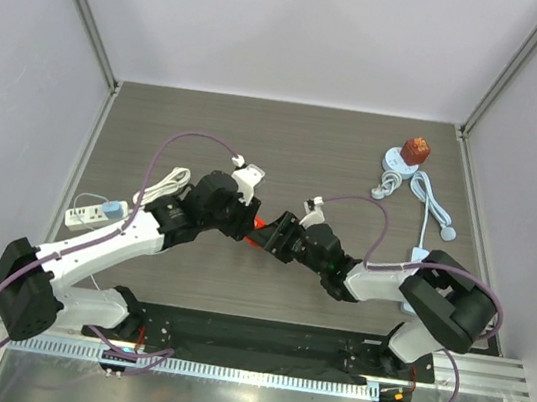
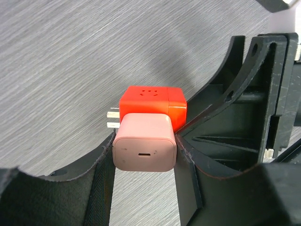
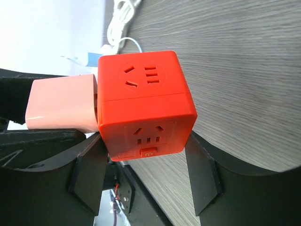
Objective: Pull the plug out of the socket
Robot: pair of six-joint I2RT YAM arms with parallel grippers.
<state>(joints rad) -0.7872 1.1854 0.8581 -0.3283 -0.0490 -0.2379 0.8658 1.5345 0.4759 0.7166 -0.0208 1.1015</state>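
Observation:
A red cube socket (image 3: 143,103) with a pink plug (image 2: 145,147) seated in one side is held above the table between both arms. My left gripper (image 2: 145,157) is shut on the pink plug, one finger on each side. My right gripper (image 3: 146,157) is shut on the red socket, its fingers (image 3: 202,174) pressing the cube's lower sides. In the right wrist view the plug (image 3: 61,103) sits tight against the cube's left face. Two metal prongs (image 2: 112,119) stick out beside the cube (image 2: 153,100). From above, the red socket (image 1: 256,231) shows between the two grippers.
A white power strip (image 1: 95,214) and coiled white cable (image 1: 165,186) lie at the left. At the back right are a round white base with a brown object (image 1: 409,154), a white cord (image 1: 430,200) and a white adapter (image 1: 419,254).

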